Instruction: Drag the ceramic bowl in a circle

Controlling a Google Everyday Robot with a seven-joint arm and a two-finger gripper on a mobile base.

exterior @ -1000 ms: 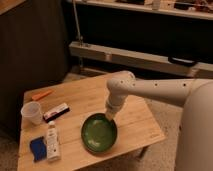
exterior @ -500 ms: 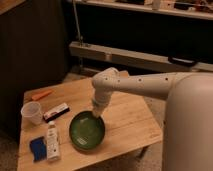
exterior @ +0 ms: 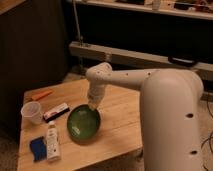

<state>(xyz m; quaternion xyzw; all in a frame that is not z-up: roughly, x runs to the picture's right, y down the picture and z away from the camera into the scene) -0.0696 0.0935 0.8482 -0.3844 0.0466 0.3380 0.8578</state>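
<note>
- Cup, small and translucent, stands near the left edge of the wooden table; an orange object lies beyond it, toward the far left corner
- Blue item and white bottle lie side by side close to the near edge, so little room is left on that side
- Black-and-white bar lies between the cup and the ceramic bowl, near the bowl's far left rim
- Dark green and glossy, the ceramic bowl sits about mid-table; its left rim is just beside the bottle, and its near rim is close to the table's near edge
- Against a second ago, the bowl has slid left and slightly farther away, out of the right half toward the bottle, and the arm has swung with it
- Pointing down, the gripper is at the bowl's far right rim; whether it is clamped on the rim or merely set against it cannot be told
- Right of the bowl, bare wood runs to the right edge, the widest open room; the white arm crosses above it
</note>
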